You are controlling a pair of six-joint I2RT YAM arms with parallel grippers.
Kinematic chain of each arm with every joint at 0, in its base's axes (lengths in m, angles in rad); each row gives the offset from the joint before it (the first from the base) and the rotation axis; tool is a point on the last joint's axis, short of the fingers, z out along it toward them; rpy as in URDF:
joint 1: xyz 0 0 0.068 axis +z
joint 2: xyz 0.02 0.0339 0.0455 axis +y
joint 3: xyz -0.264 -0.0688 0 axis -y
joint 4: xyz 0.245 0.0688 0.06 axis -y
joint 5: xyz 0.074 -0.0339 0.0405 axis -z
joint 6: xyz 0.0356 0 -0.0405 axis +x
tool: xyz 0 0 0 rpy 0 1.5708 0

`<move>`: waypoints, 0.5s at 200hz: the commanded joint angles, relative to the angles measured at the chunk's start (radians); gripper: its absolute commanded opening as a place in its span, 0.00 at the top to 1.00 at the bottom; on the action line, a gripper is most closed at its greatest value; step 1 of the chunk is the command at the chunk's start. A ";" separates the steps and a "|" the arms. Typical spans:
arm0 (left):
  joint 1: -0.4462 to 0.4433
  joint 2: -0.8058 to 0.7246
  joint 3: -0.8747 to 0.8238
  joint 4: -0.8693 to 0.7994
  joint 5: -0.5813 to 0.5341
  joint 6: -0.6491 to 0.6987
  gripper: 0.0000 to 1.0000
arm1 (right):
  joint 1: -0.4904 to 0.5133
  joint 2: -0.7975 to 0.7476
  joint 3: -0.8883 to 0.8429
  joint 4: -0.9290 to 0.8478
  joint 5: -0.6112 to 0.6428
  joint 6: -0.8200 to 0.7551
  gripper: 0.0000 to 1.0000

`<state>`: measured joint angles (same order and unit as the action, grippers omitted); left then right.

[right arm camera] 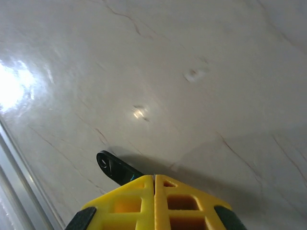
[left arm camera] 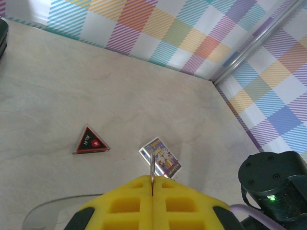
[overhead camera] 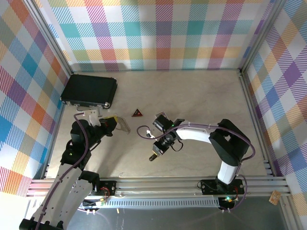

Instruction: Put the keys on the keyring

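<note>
As seen from above, note the left gripper [overhead camera: 114,124] just nearside-left of the red triangle [overhead camera: 137,113] and the right gripper [overhead camera: 154,154] farther off, nearside-right of it. From the left wrist, note jaws pressed together on a thin silvery wire, probably the keyring [left arm camera: 152,167] edge-on, nearside of the triangle. From the right wrist, note jaws clamped on the key [right arm camera: 112,166], black head protruding. Beware the key pivoting in so small a grip, or overshooting the wire through misalignment during threading.
</note>
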<state>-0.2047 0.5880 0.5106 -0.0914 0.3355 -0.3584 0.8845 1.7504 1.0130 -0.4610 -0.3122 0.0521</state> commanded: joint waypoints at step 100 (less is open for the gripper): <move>-0.036 -0.059 -0.096 0.160 0.163 -0.090 1.00 | -0.003 -0.074 -0.025 -0.101 0.206 0.181 1.00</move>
<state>-0.2188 0.5472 0.4267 0.0063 0.4519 -0.4347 0.8837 1.6997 0.9936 -0.5369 -0.1364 0.1997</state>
